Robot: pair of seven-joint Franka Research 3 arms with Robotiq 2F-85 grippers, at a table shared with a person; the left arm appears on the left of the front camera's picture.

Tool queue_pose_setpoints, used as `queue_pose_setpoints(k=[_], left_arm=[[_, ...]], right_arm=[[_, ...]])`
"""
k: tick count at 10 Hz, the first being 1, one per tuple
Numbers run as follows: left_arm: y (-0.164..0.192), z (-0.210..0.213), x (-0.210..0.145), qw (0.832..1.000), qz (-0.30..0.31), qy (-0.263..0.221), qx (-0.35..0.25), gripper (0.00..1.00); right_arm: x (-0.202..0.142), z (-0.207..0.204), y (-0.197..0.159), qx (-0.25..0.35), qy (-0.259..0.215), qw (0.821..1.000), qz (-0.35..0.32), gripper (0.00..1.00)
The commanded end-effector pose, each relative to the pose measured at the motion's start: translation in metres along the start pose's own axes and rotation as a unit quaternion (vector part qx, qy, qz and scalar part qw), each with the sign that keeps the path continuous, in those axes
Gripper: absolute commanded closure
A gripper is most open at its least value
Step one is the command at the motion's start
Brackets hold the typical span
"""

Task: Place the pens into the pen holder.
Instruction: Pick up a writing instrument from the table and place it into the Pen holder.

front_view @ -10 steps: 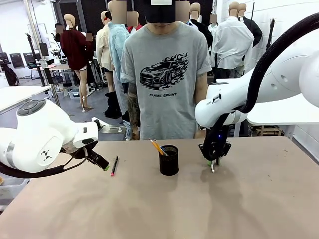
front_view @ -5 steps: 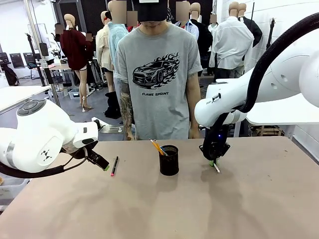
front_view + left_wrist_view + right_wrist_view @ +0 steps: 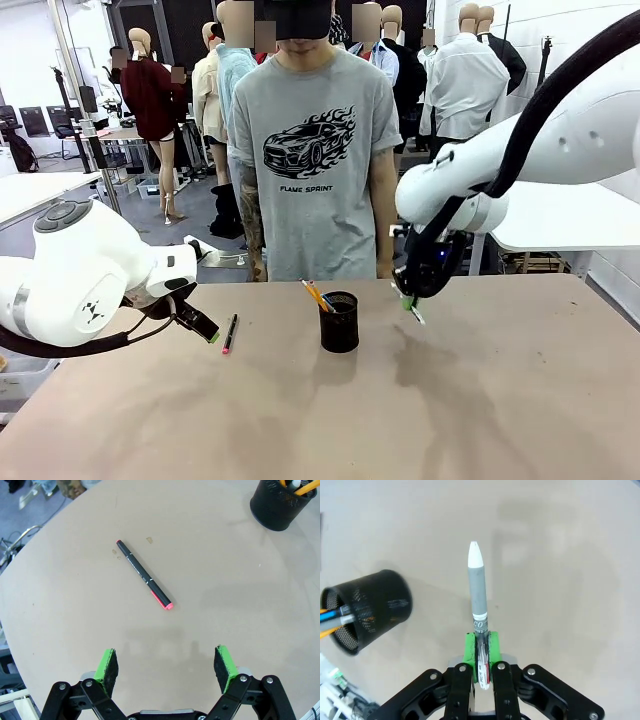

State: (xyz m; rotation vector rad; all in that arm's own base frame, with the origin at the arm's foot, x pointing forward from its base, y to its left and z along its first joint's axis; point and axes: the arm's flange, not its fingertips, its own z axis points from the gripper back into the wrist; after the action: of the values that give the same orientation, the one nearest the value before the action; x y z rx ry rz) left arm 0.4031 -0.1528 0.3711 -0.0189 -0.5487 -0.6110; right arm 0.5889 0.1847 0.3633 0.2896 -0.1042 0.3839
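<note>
- Right gripper (image 3: pixel 481 644) clamps the grey pen (image 3: pixel 478 587), holding it above the table (image 3: pixel 500 400), just right of the pen holder (image 3: pixel 339 322).
- Orange pen (image 3: pixel 316 295) sits inside the holder.
- Left gripper (image 3: pixel 167 662) hangs wide open near the black pen (image 3: pixel 144 575), which lies flat on the table.

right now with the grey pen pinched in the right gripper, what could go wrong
The right gripper pinches the grey pen near its middle, but it could pivot or slip. The pen holder already has pens leaning inside; the tip might catch them or the rim and tip the holder.
</note>
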Motion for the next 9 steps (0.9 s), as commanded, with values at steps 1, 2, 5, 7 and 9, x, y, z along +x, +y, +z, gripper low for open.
queue_pose_setpoints(k=[1,2,5,7,9], left_arm=[[0.002,0.0,-0.001,1.0,0.002,0.0,0.0,0.0],[0.002,0.0,-0.001,1.0,0.002,0.0,0.0,0.0],[0.002,0.0,-0.001,1.0,0.002,0.0,0.0,0.0],[0.002,0.0,-0.001,1.0,0.002,0.0,0.0,0.0],[0.002,0.0,-0.001,1.0,0.002,0.0,0.0,0.0]], right_arm=[[-0.025,0.012,-0.004,0.058,-0.045,0.996,0.042,1.0],[-0.027,0.021,0.002,0.084,-0.079,0.991,0.069,1.0],[-0.029,0.035,0.019,0.21,-0.171,0.95,0.157,1.0],[-0.03,0.041,0.025,0.257,-0.219,0.921,0.193,1.0],[-0.022,0.028,0.036,0.271,-0.257,0.899,0.228,1.0]])
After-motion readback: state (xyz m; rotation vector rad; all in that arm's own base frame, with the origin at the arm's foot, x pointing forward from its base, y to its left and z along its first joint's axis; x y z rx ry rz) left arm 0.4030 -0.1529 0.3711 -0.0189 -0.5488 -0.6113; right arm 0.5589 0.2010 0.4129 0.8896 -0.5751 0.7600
